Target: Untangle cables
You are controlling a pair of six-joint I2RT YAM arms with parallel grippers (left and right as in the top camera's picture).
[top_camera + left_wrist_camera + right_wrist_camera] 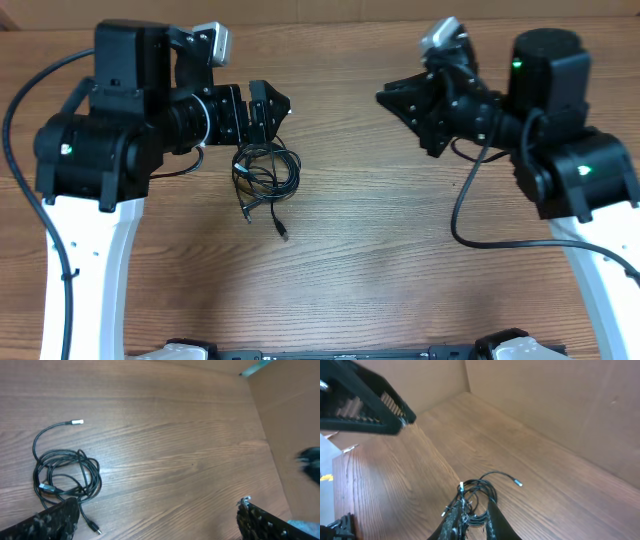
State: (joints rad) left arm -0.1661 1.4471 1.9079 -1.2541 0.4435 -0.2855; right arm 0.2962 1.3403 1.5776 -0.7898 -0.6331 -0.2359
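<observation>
Plainly, left tool (274, 104) released near tangled cables (267, 172); right tool (392, 98) clenched, empty.

The cables (266, 172) lie bundled on the counter (400, 260), left of its centre, with loose ends trailing toward 6 o'clock. The left gripper (278, 105) sits just at the bundle's 12 o'clock. The right gripper (388, 98) is well apart, at the bundle's 2 o'clock.
</observation>
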